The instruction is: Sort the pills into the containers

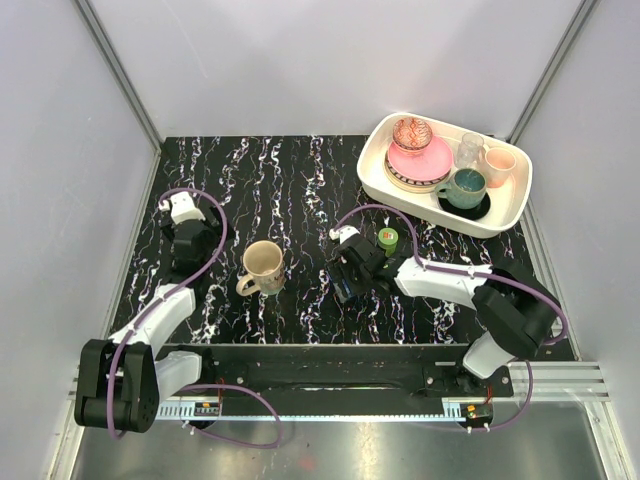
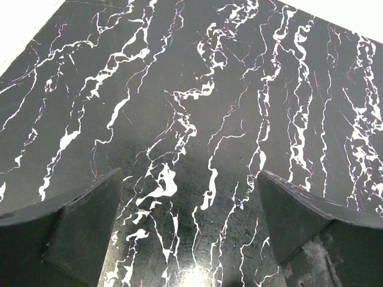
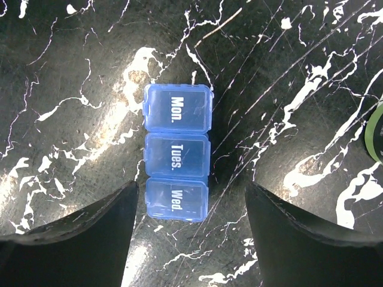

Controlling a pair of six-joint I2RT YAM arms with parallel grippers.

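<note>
Fingers, right (image 3: pixel 90 239): spread wide, pinching nothing. The right gripper (image 3: pixel 191 190) hangs low over the box (image 3: pixel 177 152), whose near end lies between the tips with a gap on each side.

Fingers, left (image 2: pixel 84 233): spread, empty. The left gripper (image 2: pixel 190 179) is over bare table (image 2: pixel 179 72), well apart from the box.

Box: blue, translucent, three compartments in a row, flat on the table mid-right, between the mug (image 1: pixel 263 267) and the green cap (image 1: pixel 387 239).

Lids: all three down.

Pills: none seen loose on the table, in either gripper, or clearly through the lids.

Green cap: round, just beside the right arm. Possibly the pill supply; contents hidden.

Tray (image 1: pixel 510 205): far right corner, holding crockery, apart from the work.

Progress: judged at or near the start. No compartment is open and no pill is in hand. Left to do: open the lids, fetch the pills, drop them in by compartment and close up.

Writing: white letters on the lids, far to near in the right wrist view: "Mon.", "Tues.", "Wed." No brand legible. Nothing readable on the mug or the green cap.
</note>
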